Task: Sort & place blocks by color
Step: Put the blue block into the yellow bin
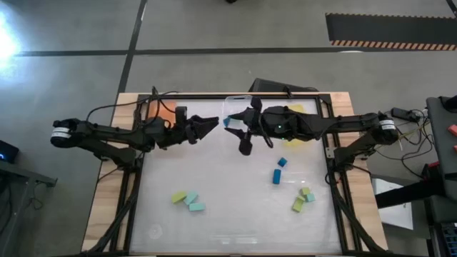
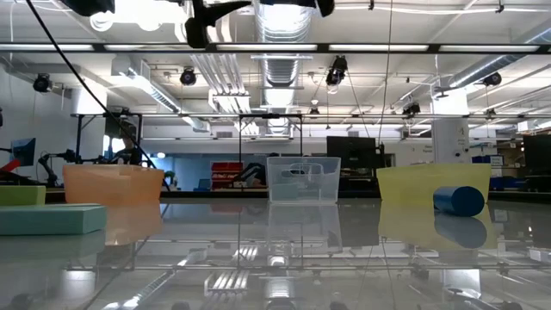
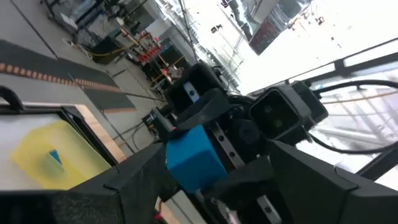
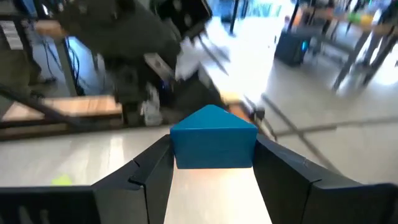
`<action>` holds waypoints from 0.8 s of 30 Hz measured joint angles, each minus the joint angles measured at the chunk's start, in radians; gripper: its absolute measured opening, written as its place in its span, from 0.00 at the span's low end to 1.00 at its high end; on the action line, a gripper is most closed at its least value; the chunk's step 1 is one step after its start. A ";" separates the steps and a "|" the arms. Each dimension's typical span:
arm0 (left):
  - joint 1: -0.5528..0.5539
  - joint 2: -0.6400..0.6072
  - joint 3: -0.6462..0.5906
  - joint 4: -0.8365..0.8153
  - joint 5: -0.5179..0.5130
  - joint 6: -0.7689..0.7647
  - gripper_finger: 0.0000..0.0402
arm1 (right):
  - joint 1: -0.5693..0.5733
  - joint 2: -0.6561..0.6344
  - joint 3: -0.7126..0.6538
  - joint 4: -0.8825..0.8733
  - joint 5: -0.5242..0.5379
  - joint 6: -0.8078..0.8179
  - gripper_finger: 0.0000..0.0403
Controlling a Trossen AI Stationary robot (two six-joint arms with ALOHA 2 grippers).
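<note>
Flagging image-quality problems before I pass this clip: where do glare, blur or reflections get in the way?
High view: bright flare at the upper left corner, table clear. Low view: the glossy table mirrors the ceiling lights. Left wrist view: sky-bright area washes out the upper right. Right wrist view: background smeared, only the blue block in the right claw is crisp.

- Three trays stand in a row along the table's far edge: left tray, middle tray, right tray.
- Left gripper and right gripper meet above the table, just in front of the middle tray; a block sits between the right gripper's fingers.
- A cluster of blocks lies near-left on the table.
- Two blocks lie right of centre.
- Another cluster lies near-right.
</note>
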 joint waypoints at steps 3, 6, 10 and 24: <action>0.003 -0.012 -0.013 -0.005 0.000 0.018 0.68 | -0.004 -0.033 0.000 -0.122 0.001 0.090 0.47; 0.005 -0.013 -0.013 -0.004 -0.001 0.019 0.68 | -0.022 -0.061 0.000 -0.289 0.000 0.205 0.47; 0.005 -0.009 -0.013 -0.004 -0.001 0.019 0.68 | -0.085 -0.079 0.000 -0.577 0.000 0.368 0.46; 0.005 -0.002 -0.013 -0.004 -0.001 0.019 0.68 | -0.517 -0.009 -0.138 -1.086 -0.235 0.584 0.45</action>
